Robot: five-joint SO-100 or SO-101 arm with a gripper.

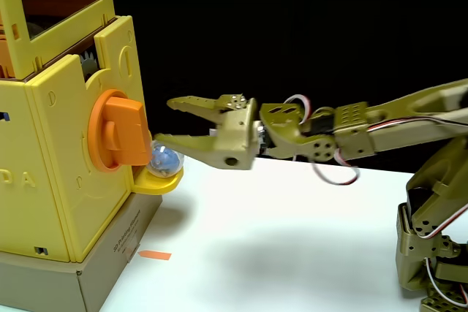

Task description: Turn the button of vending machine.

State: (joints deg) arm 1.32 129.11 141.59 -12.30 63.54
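**End effector lined up, knob dead ahead**

In the fixed view the end effector (164, 120) reaches in from the right, fingers spread wide and empty. The button (117, 133) sits just to its left on the vending machine (62, 180) face, bar upright. The lower fingertip hovers near the knob above the tray (157, 182); the ball is already out.

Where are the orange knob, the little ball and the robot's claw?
button (121, 133), fixed view, on its raised bar.
ball (164, 160), fixed view, on its clear shell, in the yellow tray.
end effector (162, 121), fixed view, between its open fingertips.
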